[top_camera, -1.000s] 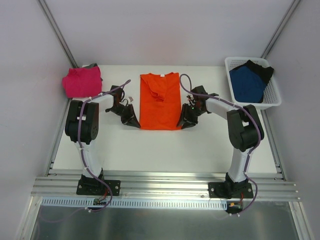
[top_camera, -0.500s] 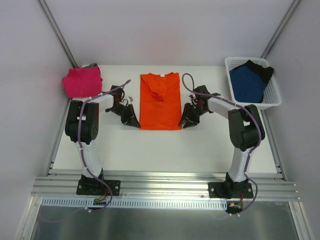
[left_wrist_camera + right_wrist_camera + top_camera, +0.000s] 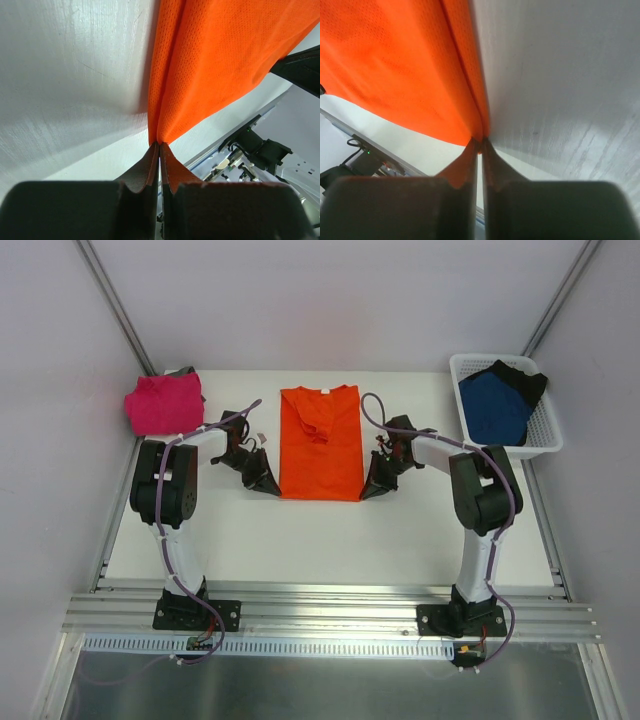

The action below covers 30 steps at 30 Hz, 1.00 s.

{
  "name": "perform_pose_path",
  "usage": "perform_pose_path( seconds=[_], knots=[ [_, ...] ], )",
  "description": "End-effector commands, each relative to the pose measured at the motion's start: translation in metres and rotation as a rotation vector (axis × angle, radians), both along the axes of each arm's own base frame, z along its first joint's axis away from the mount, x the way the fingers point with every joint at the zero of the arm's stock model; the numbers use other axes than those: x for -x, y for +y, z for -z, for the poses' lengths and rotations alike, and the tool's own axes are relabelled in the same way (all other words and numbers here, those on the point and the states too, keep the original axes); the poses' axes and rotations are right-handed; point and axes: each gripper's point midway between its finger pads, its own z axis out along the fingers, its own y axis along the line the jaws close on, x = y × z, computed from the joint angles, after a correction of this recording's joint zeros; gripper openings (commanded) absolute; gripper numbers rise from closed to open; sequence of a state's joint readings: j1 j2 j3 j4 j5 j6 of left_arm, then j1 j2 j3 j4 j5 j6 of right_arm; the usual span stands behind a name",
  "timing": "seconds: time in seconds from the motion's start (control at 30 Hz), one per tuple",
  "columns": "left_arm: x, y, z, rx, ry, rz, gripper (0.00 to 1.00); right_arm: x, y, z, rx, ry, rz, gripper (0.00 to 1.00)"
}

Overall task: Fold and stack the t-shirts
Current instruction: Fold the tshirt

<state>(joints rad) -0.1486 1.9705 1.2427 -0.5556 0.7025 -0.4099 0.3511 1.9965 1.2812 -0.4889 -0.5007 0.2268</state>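
White table: left gripper, right gripper pinch orange t-shirt (near corners).

This is a robotics lab test cell, not a home or a shop. A white table sits boxed in by bare white walls, and slim metal struts run up the far corners. Along the near edge a slotted aluminium rail carries two bolted-down robot arms, left and right, trailing purple cables.
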Motion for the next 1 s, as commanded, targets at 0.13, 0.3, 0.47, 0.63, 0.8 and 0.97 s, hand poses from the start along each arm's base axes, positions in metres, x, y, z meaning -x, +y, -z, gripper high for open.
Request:
perform_pose_path(
  seconds=[0.13, 0.3, 0.47, 0.63, 0.8, 0.97],
  knots=[
    [-0.001, 0.002, -0.015, 0.010, -0.040, 0.004, 0.00, -0.010, 0.002, -0.018, -0.029, -0.043, 0.000, 0.01],
    [0.008, 0.002, -0.018, 0.022, -0.028, 0.009, 0.00, 0.000, 0.000, -0.037, -0.058, -0.043, 0.024, 0.01],
    [0.019, 0.000, -0.029, 0.043, -0.033, 0.007, 0.00, 0.021, -0.004, -0.048, -0.076, -0.026, 0.039, 0.01],
    [0.027, -0.002, -0.044, 0.068, -0.047, 0.000, 0.00, 0.031, -0.007, -0.064, -0.089, -0.061, 0.037, 0.01],
    [0.047, -0.004, -0.050, 0.077, -0.043, 0.004, 0.00, 0.043, -0.008, -0.073, -0.092, -0.083, 0.022, 0.01],
    [0.056, -0.004, -0.069, 0.085, -0.105, 0.007, 0.00, 0.052, -0.008, -0.089, -0.103, -0.121, 0.007, 0.01]
  ],
)
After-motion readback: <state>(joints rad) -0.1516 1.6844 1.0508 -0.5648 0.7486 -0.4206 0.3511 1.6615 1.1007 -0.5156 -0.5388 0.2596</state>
